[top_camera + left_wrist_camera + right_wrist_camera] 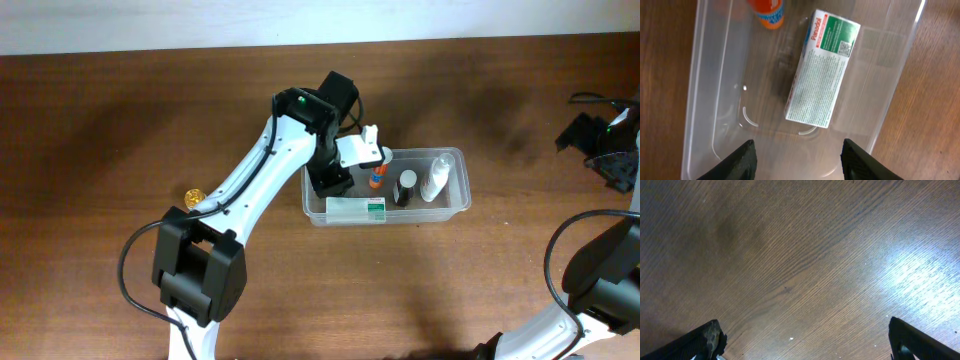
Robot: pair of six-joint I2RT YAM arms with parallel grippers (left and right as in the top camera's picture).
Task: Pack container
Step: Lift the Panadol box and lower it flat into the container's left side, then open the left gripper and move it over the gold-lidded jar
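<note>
Container (pixel 452 213) sits just right of centre in the overhead frame, holding a box (pixel 821 70) and small bottles (pixel 435 178). Left gripper (pixel 797 149) is about half open and empty above its left end. Right gripper (pixel 805 335) is wide apart over the bare table (pixel 120 120). Tub probably light, thin-walled, slick and flexy, so pinch the rim.
</note>
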